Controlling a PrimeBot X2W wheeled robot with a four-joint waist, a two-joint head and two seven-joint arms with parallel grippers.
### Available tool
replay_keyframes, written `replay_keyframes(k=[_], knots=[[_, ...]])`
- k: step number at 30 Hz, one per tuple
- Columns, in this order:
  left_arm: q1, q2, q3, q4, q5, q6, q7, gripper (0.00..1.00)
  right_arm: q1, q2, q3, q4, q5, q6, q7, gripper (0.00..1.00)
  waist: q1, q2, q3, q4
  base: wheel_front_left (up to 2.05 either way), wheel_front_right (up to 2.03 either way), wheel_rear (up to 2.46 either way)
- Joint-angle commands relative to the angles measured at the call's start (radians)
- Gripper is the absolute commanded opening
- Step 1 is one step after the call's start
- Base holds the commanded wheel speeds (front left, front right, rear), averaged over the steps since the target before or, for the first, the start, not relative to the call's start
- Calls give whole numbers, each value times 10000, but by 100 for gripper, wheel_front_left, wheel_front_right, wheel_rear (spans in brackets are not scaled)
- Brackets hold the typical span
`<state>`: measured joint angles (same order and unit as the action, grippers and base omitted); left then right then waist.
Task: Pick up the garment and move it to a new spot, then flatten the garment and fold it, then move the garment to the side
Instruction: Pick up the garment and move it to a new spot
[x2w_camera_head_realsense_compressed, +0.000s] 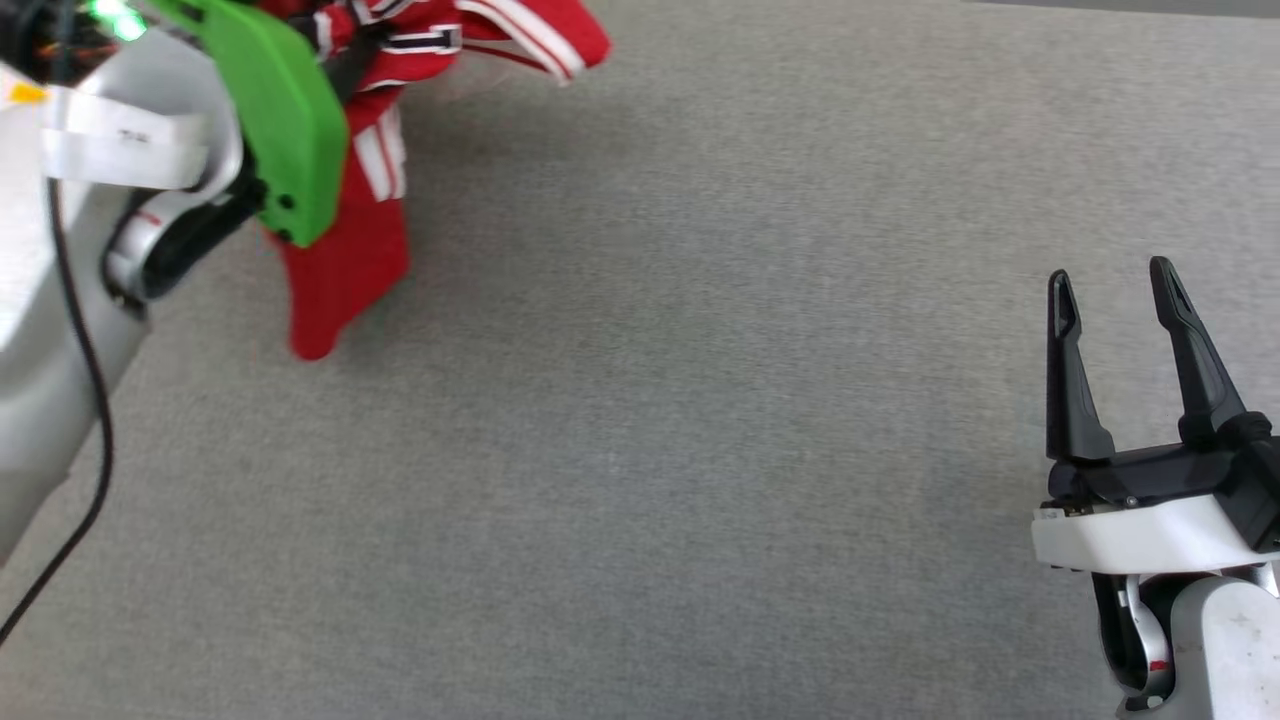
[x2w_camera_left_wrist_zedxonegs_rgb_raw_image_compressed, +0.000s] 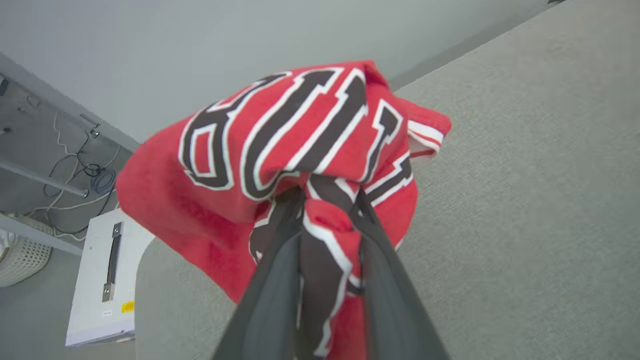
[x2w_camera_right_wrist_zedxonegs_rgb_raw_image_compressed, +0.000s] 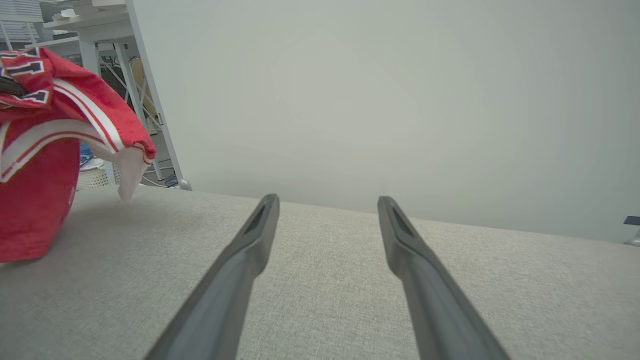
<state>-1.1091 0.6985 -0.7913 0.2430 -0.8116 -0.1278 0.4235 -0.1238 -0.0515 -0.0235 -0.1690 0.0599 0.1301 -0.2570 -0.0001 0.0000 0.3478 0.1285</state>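
The garment (x2w_camera_head_realsense_compressed: 350, 230), a red jersey with white striped sleeves, hangs bunched at the upper left of the head view, its lower end near the grey table (x2w_camera_head_realsense_compressed: 700, 450). My left gripper (x2w_camera_left_wrist_zedxonegs_rgb_raw_image_compressed: 327, 200) is shut on a fold of the garment (x2w_camera_left_wrist_zedxonegs_rgb_raw_image_compressed: 280, 135), whose black white-outlined lettering faces the left wrist camera. In the head view the left fingers are visible just right of the green wrist cover (x2w_camera_head_realsense_compressed: 280, 110). My right gripper (x2w_camera_head_realsense_compressed: 1110, 285) stands open at the lower right with nothing between its fingers (x2w_camera_right_wrist_zedxonegs_rgb_raw_image_compressed: 250, 250). The garment (x2w_camera_right_wrist_zedxonegs_rgb_raw_image_compressed: 45, 150) hangs at the far left of the right wrist view.
The grey fabric-covered table spreads across the middle and right. Past its far left edge a white box (x2w_camera_left_wrist_zedxonegs_rgb_raw_image_compressed: 102, 280), a white basket (x2w_camera_left_wrist_zedxonegs_rgb_raw_image_compressed: 20, 255) and cables lie on the floor. A pale wall (x2w_camera_right_wrist_zedxonegs_rgb_raw_image_compressed: 375, 100) stands behind the table, with a white frame (x2w_camera_right_wrist_zedxonegs_rgb_raw_image_compressed: 100, 50) at the left.
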Motion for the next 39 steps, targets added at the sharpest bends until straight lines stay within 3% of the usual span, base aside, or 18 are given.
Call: replay_keyframes(k=[1,10,19,25,33,36,37,38,39], knots=[[-298,-195,-145,-244,150,-29,-30,0,88,2,-37,5,146,6,-47,100,1,0,-347,-653,0,0,0],[-1069,-1546,-1469,-1045,524,-29,-376,0,106,10,-155,77,800,6,-47,100,1,0,-338,-1821,0,0,0],[-809,-2523,-3935,-696,157,-29,-695,0,120,11,-227,61,1046,6,-47,100,1,0,-202,-2365,0,0,0],[101,-2493,-4801,-52,-63,-29,-727,0,113,12,-300,99,1053,6,-47,100,1,0,-195,-2258,0,0,0],[2331,-1884,-4887,821,17,-29,-426,0,179,12,-325,149,919,6,-47,100,1,0,-342,-1833,0,0,0],[2595,-1966,-4888,1160,-34,-29,-782,0,220,12,-318,160,877,6,-47,100,1,0,-415,-1743,0,0,0],[2649,-2059,-4836,1304,-95,-29,-1081,13,250,12,-322,168,858,6,-47,100,1,0,-465,-1705,0,0,0],[2681,-2151,-4740,1426,-134,-27,-1356,99,281,12,-326,172,842,6,-47,100,1,0,-509,-1676,0,0,0],[2690,-2290,-4588,1542,-112,28,-1810,100,329,12,-347,181,824,6,-47,100,1,0,-589,-1629,0,0,0]])
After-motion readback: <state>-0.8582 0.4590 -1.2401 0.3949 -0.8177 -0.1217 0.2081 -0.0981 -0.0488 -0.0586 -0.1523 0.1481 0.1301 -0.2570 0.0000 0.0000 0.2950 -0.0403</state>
